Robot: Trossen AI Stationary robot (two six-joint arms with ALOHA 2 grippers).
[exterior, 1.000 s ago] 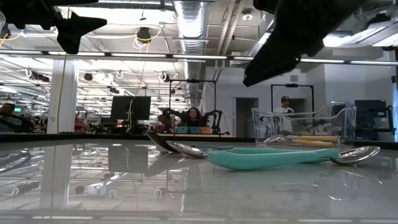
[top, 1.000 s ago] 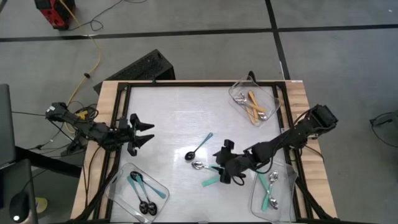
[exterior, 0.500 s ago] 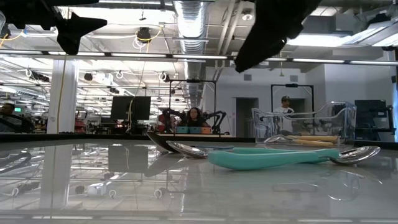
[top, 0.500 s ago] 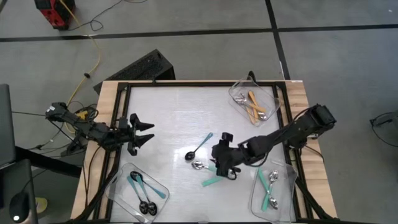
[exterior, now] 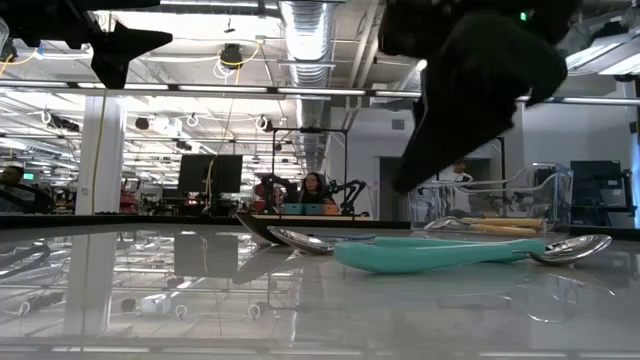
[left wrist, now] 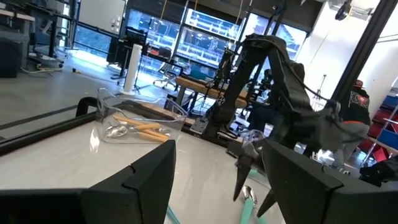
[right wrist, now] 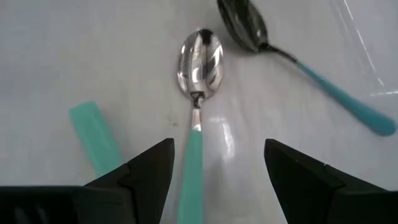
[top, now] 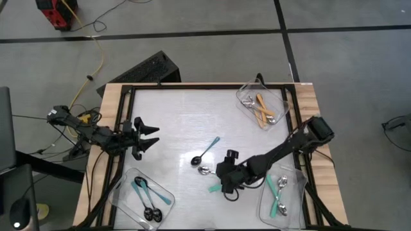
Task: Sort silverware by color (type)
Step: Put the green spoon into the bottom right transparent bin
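Right gripper [top: 226, 181] hangs low over the middle of the table [top: 180, 122], its dark wedge-shaped fingers [right wrist: 146, 168] spread wide and holding nothing. Between them lies a teal spoon [right wrist: 196, 106], flat matte handle and glossy oval silver bowl, with a second teal handle [right wrist: 93, 134] just beside it. A thin blue spoon [top: 207, 152] with a black bowl lies close by. The tabletop is smooth, pale and reflective, bare toward the far side.

Clear plastic trays sit near the edges: orange-handled spoons in the far right tray [top: 262, 106], teal ones in the near right tray [top: 281, 196], blue ones in the near left tray [top: 142, 194].

Left gripper [top: 149, 136] waits at the left edge, fingers apart and empty.
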